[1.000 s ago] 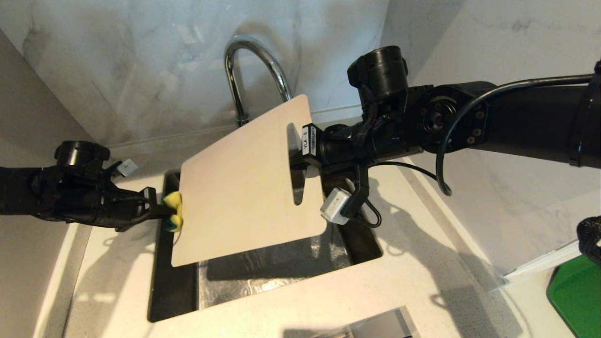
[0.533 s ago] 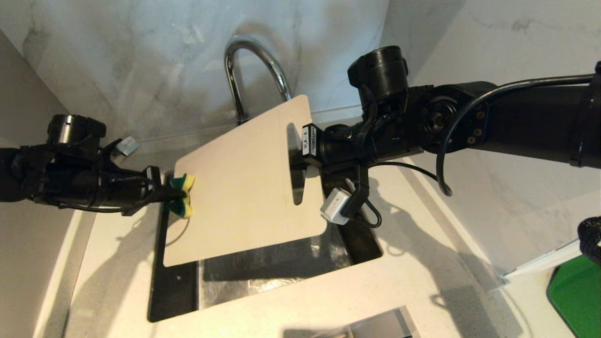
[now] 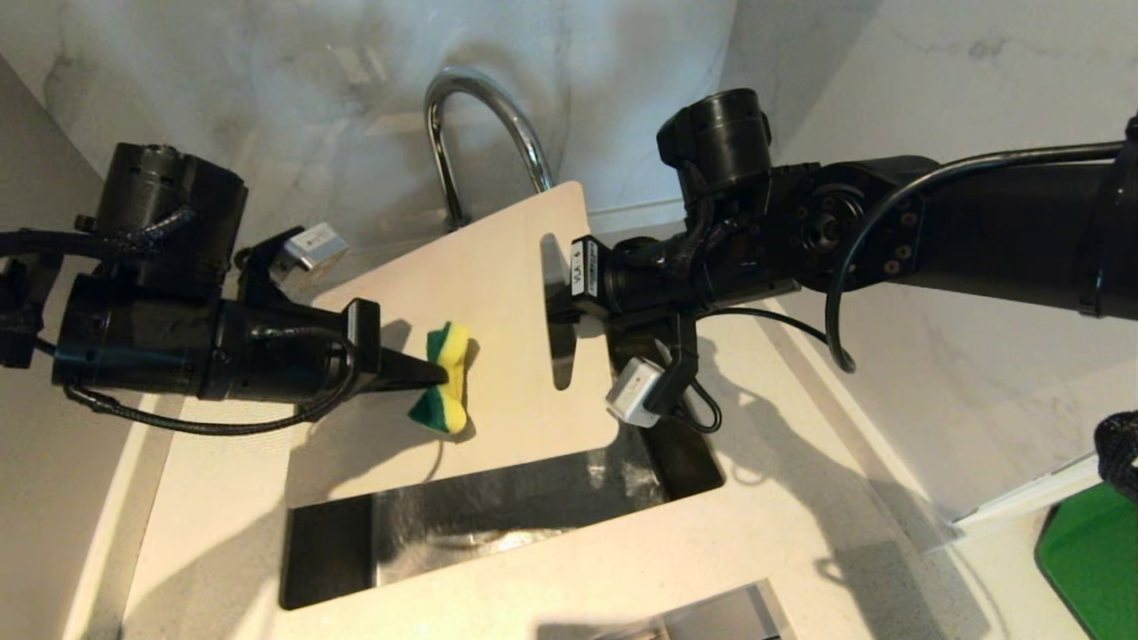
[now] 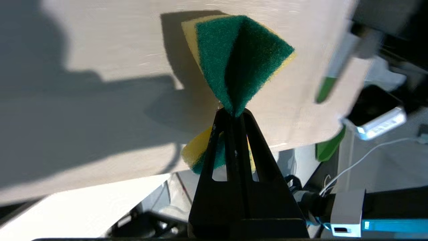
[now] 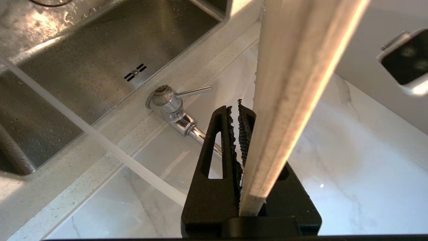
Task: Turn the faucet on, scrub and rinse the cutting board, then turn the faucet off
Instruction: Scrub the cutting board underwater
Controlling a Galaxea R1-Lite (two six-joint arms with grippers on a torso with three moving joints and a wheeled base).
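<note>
The pale cutting board hangs tilted over the sink. My right gripper is shut on its edge beside the handle slot, and the board's rim runs past the closed jaws of the right gripper. My left gripper is shut on a green-and-yellow sponge and presses it against the middle of the board's face. In the left wrist view the pinched sponge fans out of the left gripper against the board. Behind stands the chrome faucet, with its base and thin lever on the sink's back ledge. A pale stream of water runs toward the basin.
The steel sink lies open below the board, wet inside, set in a speckled white counter. Marble walls close in behind and on both sides. A bright green flat object lies at the far right.
My left arm has swung the sponge from the board's left edge rightward onto the middle of its face. The board's lower left corner has dipped slightly. The right arm has stayed still.
</note>
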